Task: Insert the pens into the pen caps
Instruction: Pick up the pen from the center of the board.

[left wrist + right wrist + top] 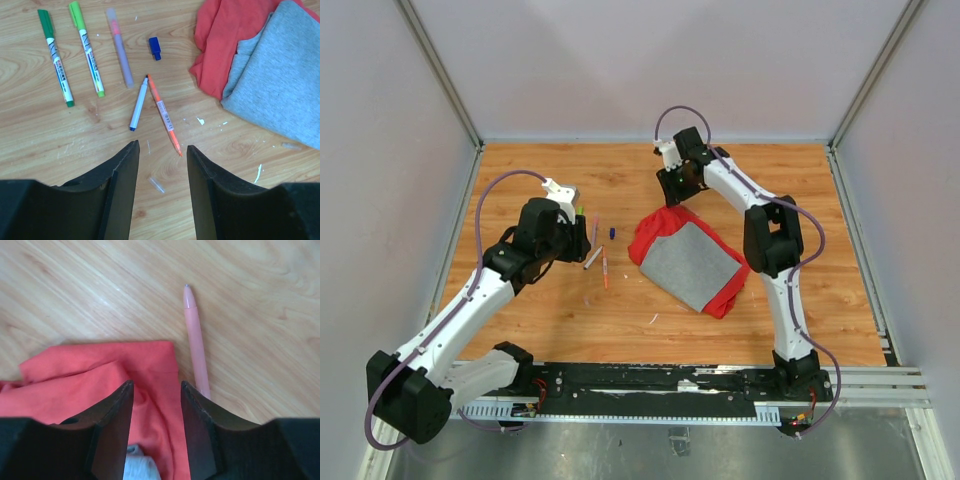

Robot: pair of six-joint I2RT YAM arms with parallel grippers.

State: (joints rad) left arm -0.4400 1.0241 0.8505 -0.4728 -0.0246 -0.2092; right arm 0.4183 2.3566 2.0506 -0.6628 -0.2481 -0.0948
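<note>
Nearest us, the left tool (161,146) stands with its dark fingers (120,185) apart. Nothing lies between them but bare bench (240,170) and a clear scrap (156,184) too small for us to identify. The right tool (156,384) is parted too and hangs over the red edge of the cloth (90,370); we cannot tell whether it touches the fabric. One of its fingers hides the closer end of the pink pen (196,340), and both wrist views cut the cloth off at the frame. From above we cannot make out the pink pen at all. We count six pens, one loose blue cap (155,48) and one cloth. Five pens lie left of the cloth, just beyond the left tool, all with long axes running roughly near to far. From the left they are the dark green pen (56,59), the light green pen (87,49), the purple pen (120,49), the white pen (139,104) and the orange pen (164,115). The white and orange pens lean together and almost meet at their far ends. The blue cap sits just beyond them. The pink pen lies just beside the cloth's far edge, pointing away from the right tool.
</note>
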